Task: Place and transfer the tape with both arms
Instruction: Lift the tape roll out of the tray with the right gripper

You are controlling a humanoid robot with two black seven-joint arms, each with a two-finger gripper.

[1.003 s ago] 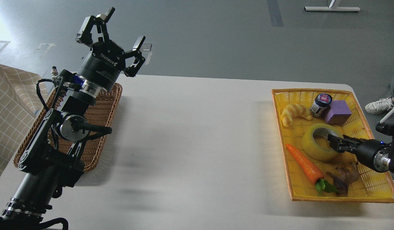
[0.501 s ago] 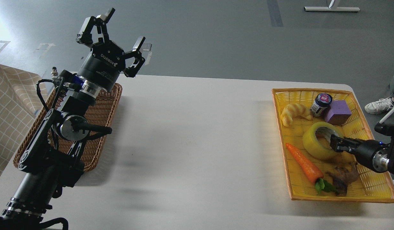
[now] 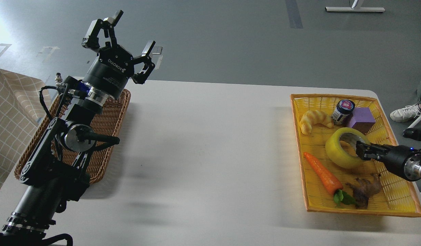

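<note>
The tape (image 3: 337,153), a yellow translucent roll with a grey-white core, is tilted on edge in the yellow basket (image 3: 395,201) at the right. My right gripper (image 3: 360,150) comes in from the right edge and is shut on the roll's right rim, one finger inside the core. My left gripper (image 3: 128,37) is open and empty, raised high above the far end of the brown wicker basket (image 3: 108,136) at the left. It is far from the tape.
The yellow basket also holds a croissant toy (image 3: 313,119), a small jar (image 3: 343,111), a purple block (image 3: 362,119), a carrot toy (image 3: 323,174) and a brown root-like item (image 3: 364,191). A checked cloth (image 3: 9,116) lies at the far left. The white table (image 3: 210,153) lies between the baskets.
The right gripper has barely moved, but the tape has tilted more upright. The left arm has barely moved.
</note>
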